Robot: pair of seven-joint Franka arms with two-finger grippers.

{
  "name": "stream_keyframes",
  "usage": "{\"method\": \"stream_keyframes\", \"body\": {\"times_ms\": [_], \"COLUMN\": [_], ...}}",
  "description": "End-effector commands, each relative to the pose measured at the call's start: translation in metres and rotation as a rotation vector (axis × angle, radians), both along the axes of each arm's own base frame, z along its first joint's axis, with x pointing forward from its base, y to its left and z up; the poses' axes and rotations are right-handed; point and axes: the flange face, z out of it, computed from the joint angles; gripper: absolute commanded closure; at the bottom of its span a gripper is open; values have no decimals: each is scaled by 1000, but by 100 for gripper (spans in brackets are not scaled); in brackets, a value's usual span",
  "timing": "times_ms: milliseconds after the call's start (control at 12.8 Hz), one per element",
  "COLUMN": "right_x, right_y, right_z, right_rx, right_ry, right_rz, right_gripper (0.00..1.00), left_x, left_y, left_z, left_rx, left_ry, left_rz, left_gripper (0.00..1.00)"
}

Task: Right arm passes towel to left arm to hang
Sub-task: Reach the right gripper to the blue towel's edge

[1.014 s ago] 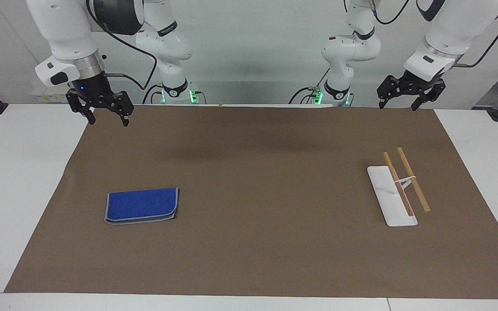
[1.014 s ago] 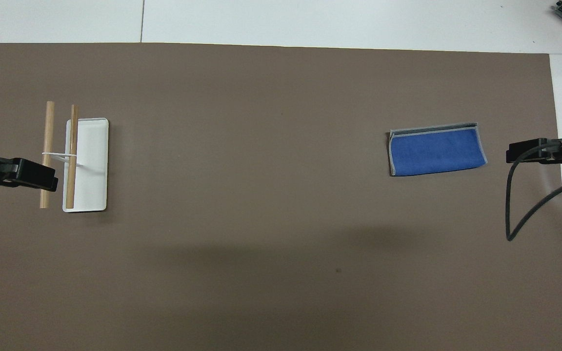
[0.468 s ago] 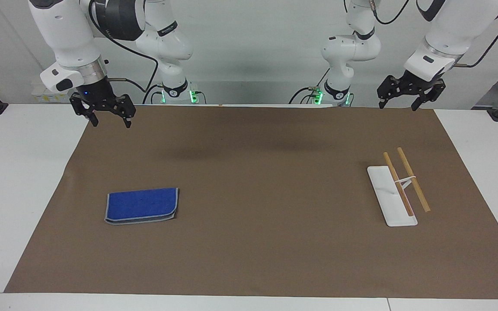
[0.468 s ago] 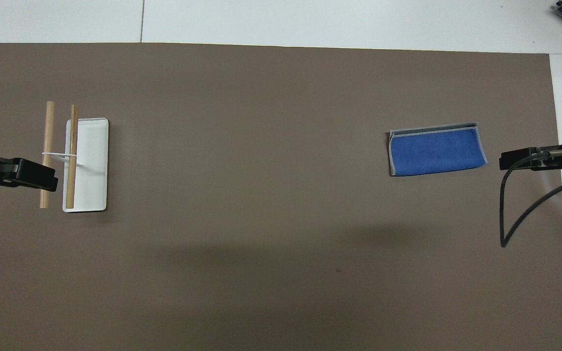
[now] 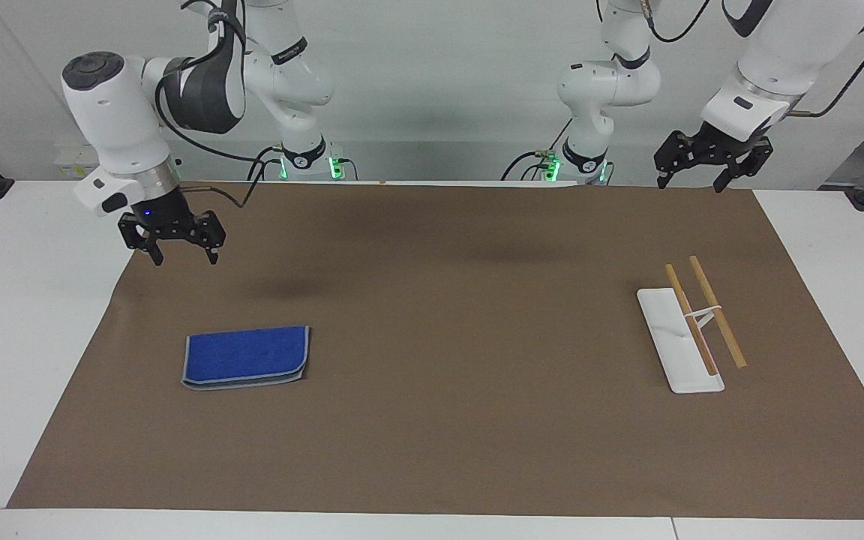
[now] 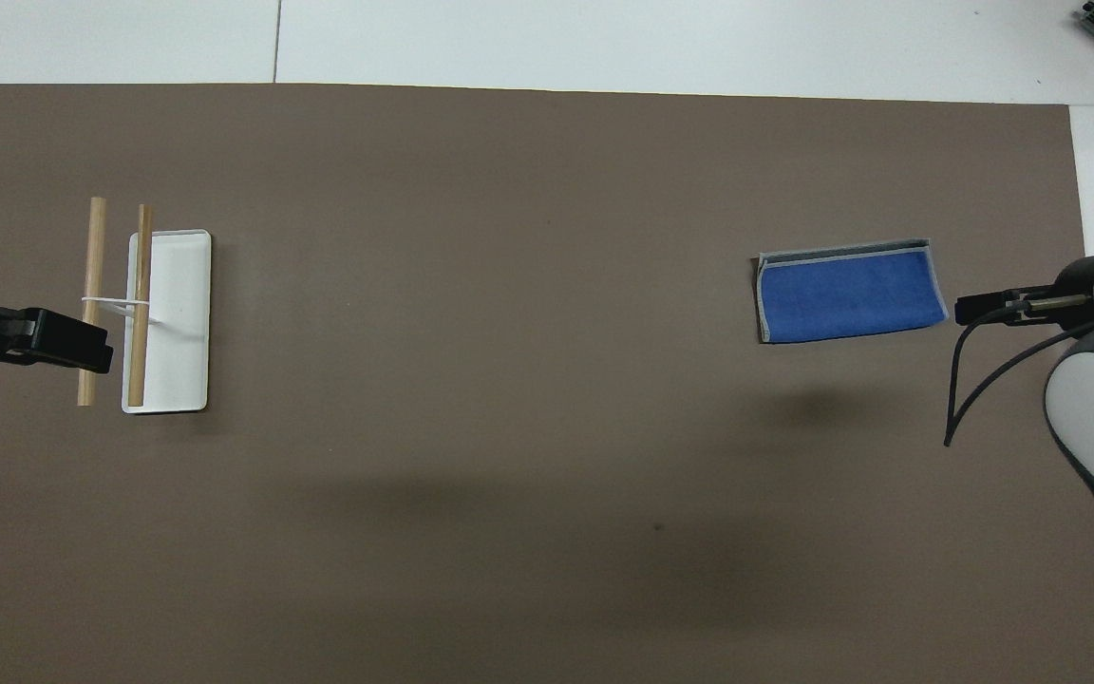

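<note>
The small royal-blue terry towel (image 5: 246,357) with pale grey edging lies folded flat on the brown table mat (image 5: 447,315), toward the right arm's end. The right gripper (image 5: 183,259) hangs over the mat, fingers spread, holding nothing. The left gripper (image 5: 691,182) waits, fingers spread and empty, over the mat's edge; the white rack (image 5: 679,341) with two wooden rails stands toward the left arm's end.

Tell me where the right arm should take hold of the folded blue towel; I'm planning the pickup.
Probably the towel's loose layered edges at the short end toward the table's middle, coming straight down from above: it lies flat and folded on the brown mat, so pinching a top corner there should lift it. The right tool hangs open above the mat, not yet over it.
</note>
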Motion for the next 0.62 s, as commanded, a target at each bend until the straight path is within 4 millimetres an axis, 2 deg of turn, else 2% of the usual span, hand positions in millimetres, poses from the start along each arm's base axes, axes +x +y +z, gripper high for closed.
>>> {"method": "stream_keyframes", "body": {"times_ms": [0, 156, 390, 546], "right_x": [23, 26, 30, 32], "right_y": [-19, -15, -16, -34], "right_z": [-63, -105, -146, -173], "right_rx": [31, 32, 47, 54], "right_ry": [-25, -94, -106, -121], "right_rz": [1, 5, -10, -29], "right_gripper": [0, 0, 0, 0], "left_x": [-7, -7, -7, -7], "left_y": [5, 5, 5, 5], "left_z": [2, 2, 2, 2], "left_rx": [9, 9, 9, 9], "left_ry": [5, 5, 5, 4], "left_rz": [3, 3, 3, 3], "left_gripper": [0, 0, 0, 0]}}
